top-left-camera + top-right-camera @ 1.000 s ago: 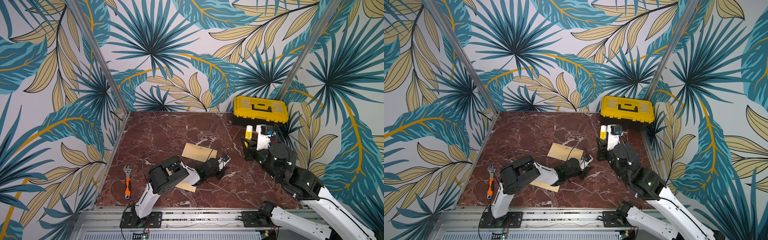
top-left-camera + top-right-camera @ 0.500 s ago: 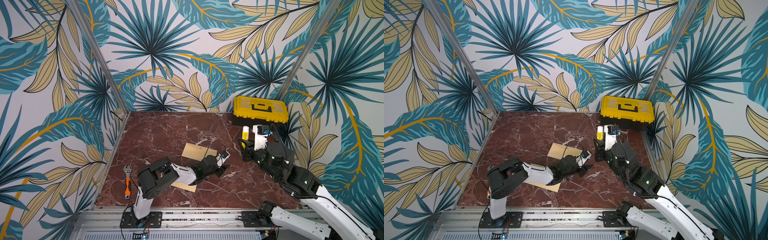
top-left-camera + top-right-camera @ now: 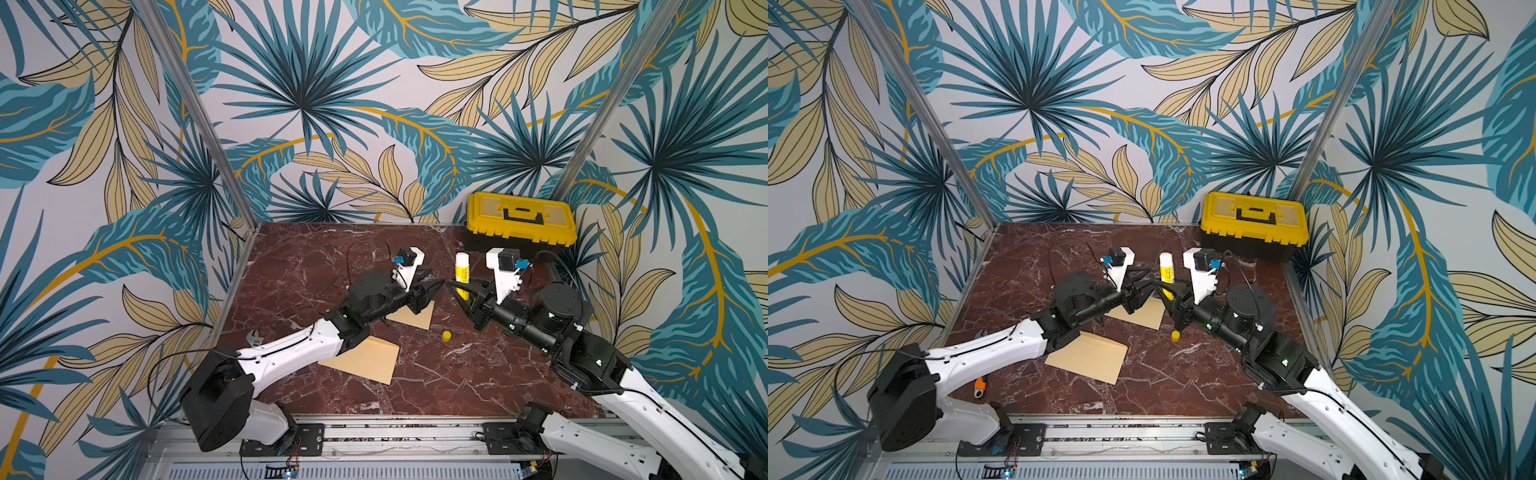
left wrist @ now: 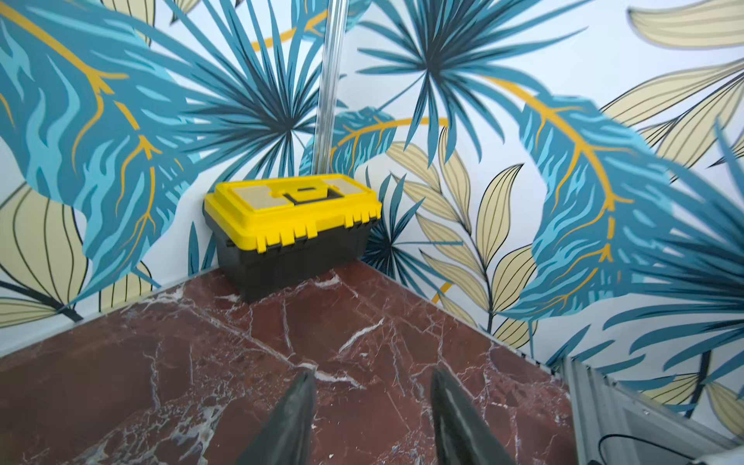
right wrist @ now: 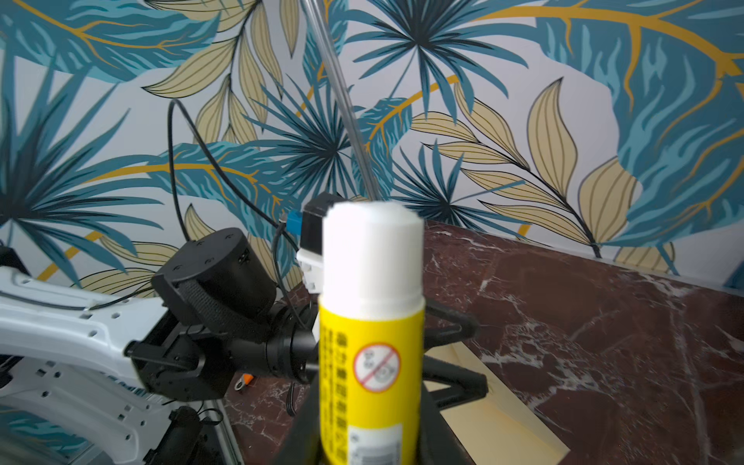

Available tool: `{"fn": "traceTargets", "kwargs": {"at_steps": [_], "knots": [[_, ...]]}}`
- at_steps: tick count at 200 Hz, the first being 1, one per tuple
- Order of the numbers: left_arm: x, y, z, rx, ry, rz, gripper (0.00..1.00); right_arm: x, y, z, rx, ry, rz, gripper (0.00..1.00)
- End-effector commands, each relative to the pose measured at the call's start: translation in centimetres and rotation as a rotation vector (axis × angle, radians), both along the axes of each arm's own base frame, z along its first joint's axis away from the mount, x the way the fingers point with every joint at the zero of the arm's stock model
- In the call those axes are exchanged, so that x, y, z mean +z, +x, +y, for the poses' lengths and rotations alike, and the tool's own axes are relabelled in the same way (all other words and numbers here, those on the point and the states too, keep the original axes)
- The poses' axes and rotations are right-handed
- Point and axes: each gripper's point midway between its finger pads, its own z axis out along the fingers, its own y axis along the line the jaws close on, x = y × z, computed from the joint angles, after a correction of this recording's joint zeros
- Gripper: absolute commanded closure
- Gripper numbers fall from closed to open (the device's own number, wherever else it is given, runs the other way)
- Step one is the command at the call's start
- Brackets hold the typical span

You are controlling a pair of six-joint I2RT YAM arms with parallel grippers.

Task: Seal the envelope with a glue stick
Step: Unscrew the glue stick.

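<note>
**Operator:** What do my right fingers have?

**Spotter:** Your right fingers (image 5: 296, 439) are closed tight on the lower barrel of the glue stick (image 5: 370, 342), one on each side. They hold it upright. Its white tip is bare and points up.

**Operator:** And the left ones?

**Spotter:** Your left fingers (image 4: 294, 418) stand partway apart and grip nothing. Through the gap you see only the marbled bench (image 3: 316, 257), with the yellow-lidded toolbox (image 4: 294, 225) in the far corner.

**Operator:** How near is the stick to them?

**Spotter:** In both top views your left fingers seem to point at it from the side, but they are lower than your right fingers' grip. The stick is not right ahead of their tips, nor between them. One left tip seems to come right up to a right fingertip, but it is well below it. They do not touch.

**Operator:** Can you read anything on it?

**Spotter:** The yellow label carries columns of black characters, too blurred to read. Beside them is a red-ringed circle with a slash through it. Lower down there is a white patch, cut off by the edge of your right wrist view. I can make out no brand name there, or on the toolbox.

**Operator:** Where is the cap?

**Spotter:** The cap (image 3: 446, 336) stands on the bench by itself, apart from the stick and nearer the front rail than your right fingers. It is near a corner of a tan piece of paper. Two such pieces lie flat, one on each side of your left arm (image 3: 291, 353). The stick stands near the far corner of the one by the cap.
</note>
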Motion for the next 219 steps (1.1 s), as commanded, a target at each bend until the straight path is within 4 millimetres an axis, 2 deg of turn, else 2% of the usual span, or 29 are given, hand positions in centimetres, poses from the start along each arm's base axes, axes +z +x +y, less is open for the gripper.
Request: {"fn": "traceTargets", "kwargs": {"at_steps": [1,18,37,72,94,126,159,219], "knots": [[3.3,-2.4,2.0,-0.108,-0.067,-0.007,0.48,2.5,-2.1,1.9,0.168,0.057,-0.119,1.00],[6.3,-4.0,3.9,-0.167,-0.123,-0.058,0.42,3.1,-3.2,2.6,0.245,0.069,-0.152,1.00],[9.2,-6.3,5.7,-0.253,-0.165,-0.123,0.39,3.5,-4.2,3.5,0.326,0.066,-0.177,1.00],[12.1,-10.7,5.8,-0.467,-0.133,-0.183,0.38,4.2,-5.9,4.9,0.469,0.088,-0.207,1.00],[13.4,-12.5,6.0,-0.561,-0.154,-0.210,0.36,4.5,-6.3,5.6,0.520,0.092,-0.200,1.00],[14.4,-13.4,5.9,-0.644,-0.170,-0.209,0.36,5.2,-6.8,6.1,0.575,0.119,-0.205,1.00],[13.9,-13.1,5.2,-0.668,-0.146,-0.176,0.42,5.6,-7.2,6.4,0.606,0.124,-0.212,1.00],[14.5,-13.5,5.0,-0.733,-0.173,-0.160,0.45,5.0,-7.2,7.4,0.666,0.103,-0.186,1.00]]}}
